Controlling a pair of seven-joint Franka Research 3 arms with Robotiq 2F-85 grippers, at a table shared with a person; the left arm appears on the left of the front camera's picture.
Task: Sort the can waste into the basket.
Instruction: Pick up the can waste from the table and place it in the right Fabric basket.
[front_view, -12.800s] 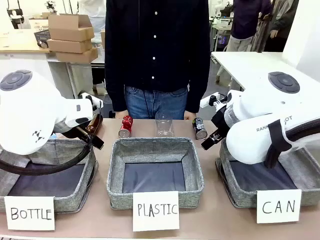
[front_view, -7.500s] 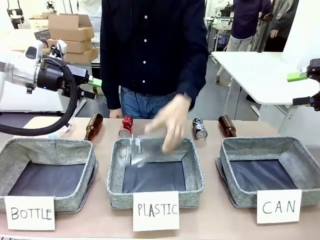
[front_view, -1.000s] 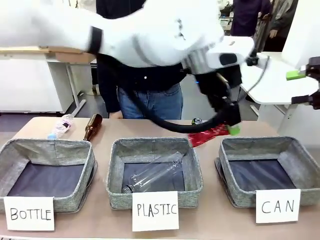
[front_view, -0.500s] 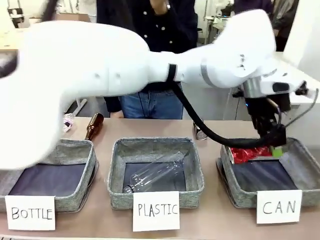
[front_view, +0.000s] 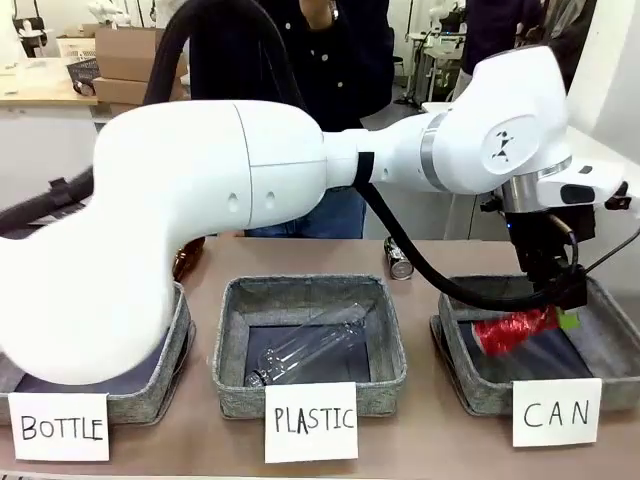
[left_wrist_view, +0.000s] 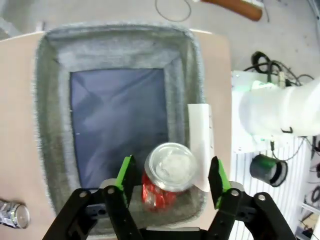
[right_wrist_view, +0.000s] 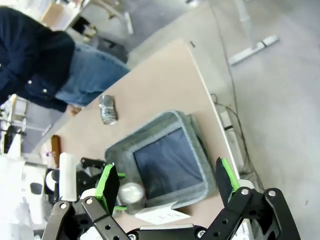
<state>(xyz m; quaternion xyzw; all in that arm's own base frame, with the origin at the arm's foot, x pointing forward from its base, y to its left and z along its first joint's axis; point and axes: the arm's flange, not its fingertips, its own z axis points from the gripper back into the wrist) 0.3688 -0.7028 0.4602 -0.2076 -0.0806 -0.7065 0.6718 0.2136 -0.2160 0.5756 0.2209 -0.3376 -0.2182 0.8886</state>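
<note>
Hovering over the basket (front_view: 455, 350), my left claw (left_wrist_view: 171, 174) stands spread, with neither pad touching the red can (left_wrist_view: 169, 167) between them. The can sits loose just inside the basket's wall, so I judge can one as good as sorted. The black can (front_view: 399, 258) lies on the counter (front_view: 430, 440) beyond the basket, not yet picked, so half the task is left. My right claw (right_wrist_view: 165, 172) is spread wide and empty. The left wrist view shows the gap at each pad. The front view blurs the can but confirms the "CAN" card (front_view: 556, 412).
</note>
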